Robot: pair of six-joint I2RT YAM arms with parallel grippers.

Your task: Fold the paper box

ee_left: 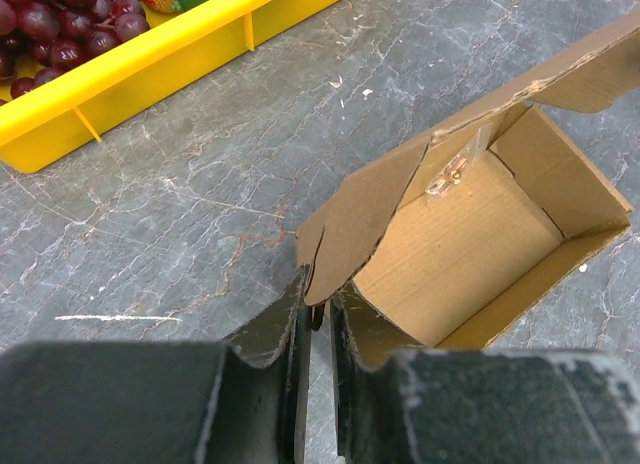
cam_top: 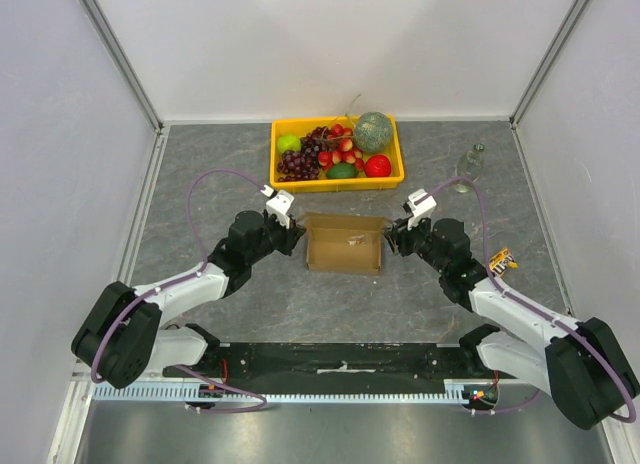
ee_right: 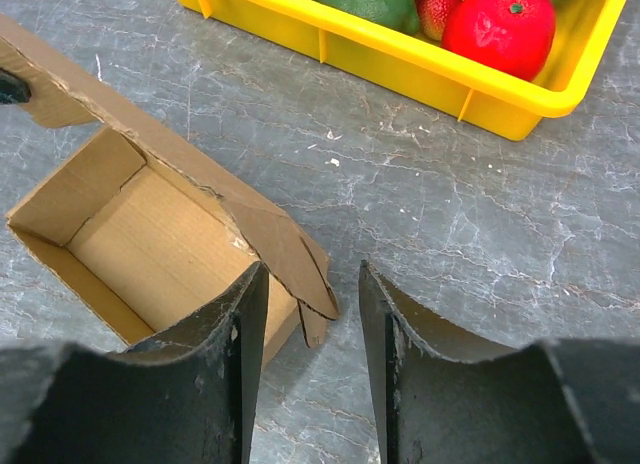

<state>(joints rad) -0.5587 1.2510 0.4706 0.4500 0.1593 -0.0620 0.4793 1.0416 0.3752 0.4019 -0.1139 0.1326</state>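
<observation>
Clamped with the left gripper [ee_left: 320, 296], jaws all but together, on one end flap of the plain brown corrugated cardboard box [ee_left: 470, 244]; straddling the opposite flap's corner with the right gripper [ee_right: 313, 274], jaws apart, gripping nothing. Mid-fold, seemingly: walls raised, end flaps loose, so next calls for closing the right jaws and tucking both ends inward. Lying open-side up on the grey stone-patterned table [cam_top: 200, 184] between both grippers, long axis left to right, just short of the yellow plastic fruit crate [cam_top: 337, 180].

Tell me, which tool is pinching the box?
The left tool. It is squeezed nearly shut on the corner flap of the box. The right tool is partly open and holds nothing.
</observation>
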